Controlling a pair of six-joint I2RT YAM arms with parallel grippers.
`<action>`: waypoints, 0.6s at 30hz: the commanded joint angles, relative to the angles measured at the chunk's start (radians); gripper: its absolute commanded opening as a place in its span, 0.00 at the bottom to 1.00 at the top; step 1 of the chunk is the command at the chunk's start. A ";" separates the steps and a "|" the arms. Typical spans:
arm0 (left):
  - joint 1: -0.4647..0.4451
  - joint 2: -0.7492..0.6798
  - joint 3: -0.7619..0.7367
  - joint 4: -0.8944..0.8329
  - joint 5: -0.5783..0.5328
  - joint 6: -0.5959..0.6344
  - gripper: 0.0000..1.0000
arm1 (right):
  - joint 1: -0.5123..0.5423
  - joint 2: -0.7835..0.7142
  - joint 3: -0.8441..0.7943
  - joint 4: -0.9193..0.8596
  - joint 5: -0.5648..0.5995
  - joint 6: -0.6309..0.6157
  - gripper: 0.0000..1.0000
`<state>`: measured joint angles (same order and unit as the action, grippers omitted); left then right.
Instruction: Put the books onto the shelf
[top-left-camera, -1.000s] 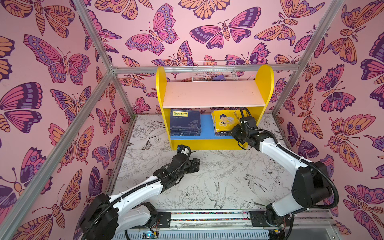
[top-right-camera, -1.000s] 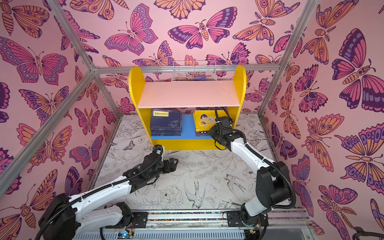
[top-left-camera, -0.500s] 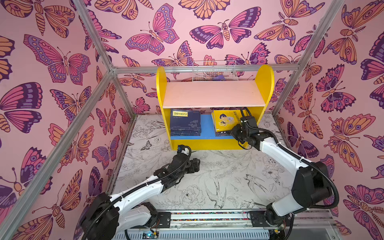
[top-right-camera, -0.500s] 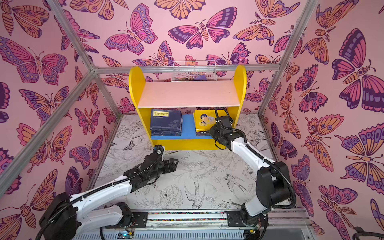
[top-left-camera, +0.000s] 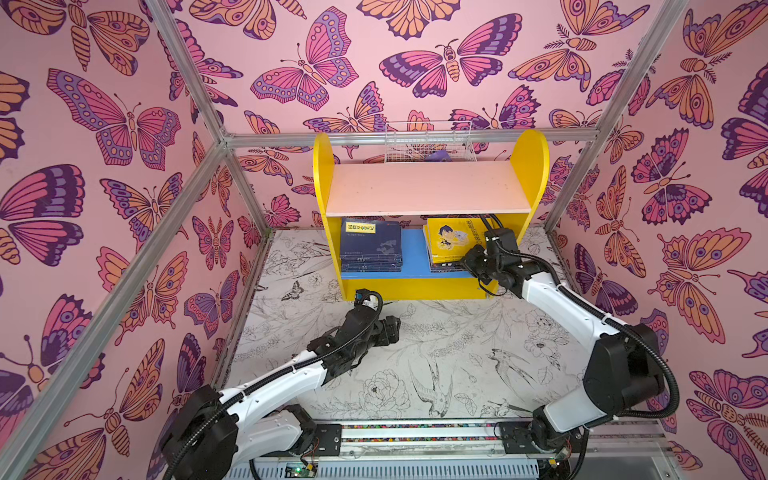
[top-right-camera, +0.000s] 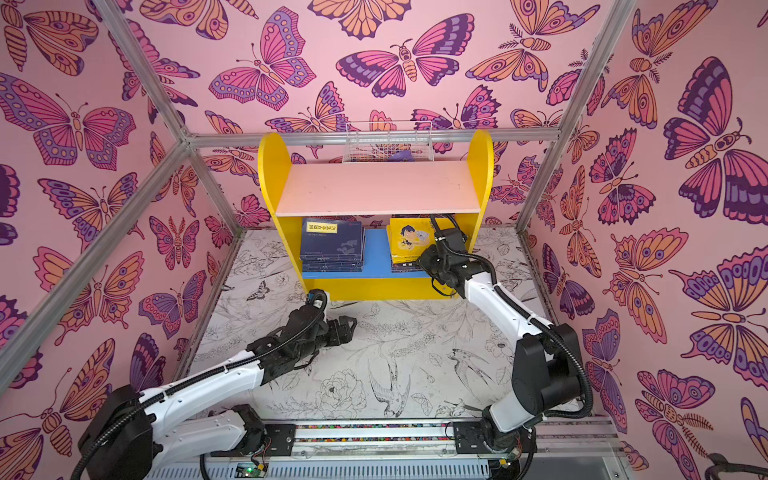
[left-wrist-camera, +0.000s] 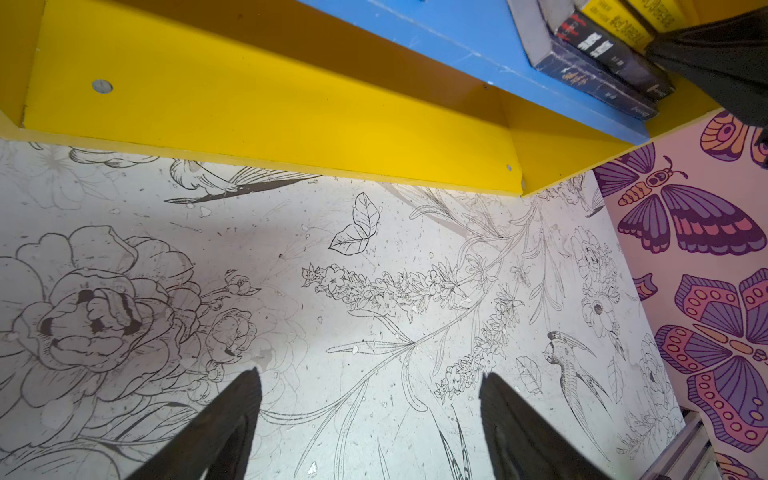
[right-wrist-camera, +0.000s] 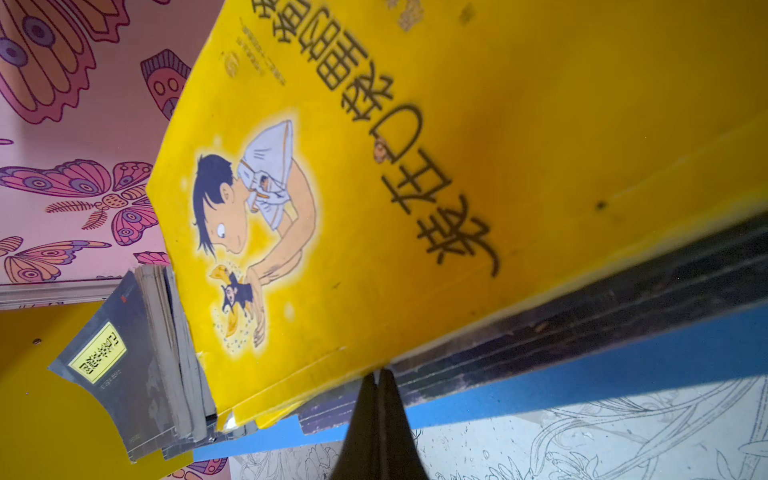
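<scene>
Pink butterfly-print walls enclose the workspace on three sides. The tabletop, printed with line drawings of flowers and birds, has no books lying on it in either top view.

The shelf stands at the back of the tabletop, against the rear wall. It has yellow round-topped side panels. Its pale pink upper board is bare, and its blue lower board carries all the books in view. Behind the upper board sits a white wire basket.

The books lie flat in two piles on the lower board, apart, with a strip of blue between them. The navy stack is at the left end, and its top cover has a yellow title label. The yellow-topped stack is at the right end, with a bright cartoon cover over dark books whose spines show in the left wrist view.

The right pincer reaches to the front edge of the yellow-topped stack. Its fingers are pressed together with nothing between them. In the right wrist view its tip meets the dark spines just under the yellow cover.

The left pincer hangs low over the tabletop in front of the shelf. Its fingers are spread wide and hold nothing.
</scene>
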<state>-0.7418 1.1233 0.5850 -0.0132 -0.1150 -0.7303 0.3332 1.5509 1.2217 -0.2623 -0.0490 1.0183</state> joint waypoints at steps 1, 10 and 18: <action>-0.006 -0.062 -0.009 -0.052 -0.100 0.007 0.86 | -0.045 -0.089 -0.014 -0.020 0.036 -0.011 0.00; 0.113 -0.360 0.036 -0.549 -0.664 -0.017 0.98 | -0.070 -0.430 -0.239 -0.184 0.417 -0.294 0.11; 0.386 -0.313 0.043 -0.458 -0.837 0.199 0.99 | -0.076 -0.568 -0.637 0.307 0.752 -0.744 0.64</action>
<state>-0.4088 0.7486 0.6460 -0.5098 -0.8448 -0.6441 0.2581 0.9482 0.6880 -0.1791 0.5514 0.5121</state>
